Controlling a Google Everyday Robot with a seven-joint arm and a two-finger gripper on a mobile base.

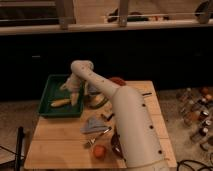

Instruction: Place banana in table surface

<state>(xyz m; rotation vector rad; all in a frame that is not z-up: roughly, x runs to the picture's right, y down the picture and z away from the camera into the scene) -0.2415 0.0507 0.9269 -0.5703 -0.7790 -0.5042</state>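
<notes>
One view only: the banana (61, 103) lies in the green tray (49, 91), not yet on the table surface (60, 140), so lifting and placing appear outstanding, while the gripper (72, 95) sits in the tray just beside the banana, contact undeterminable.

Prob. kitchen/café area: wooden table (60, 140), counter ledge (100, 27) behind; tool (71, 90) over green tray (47, 92).
</notes>
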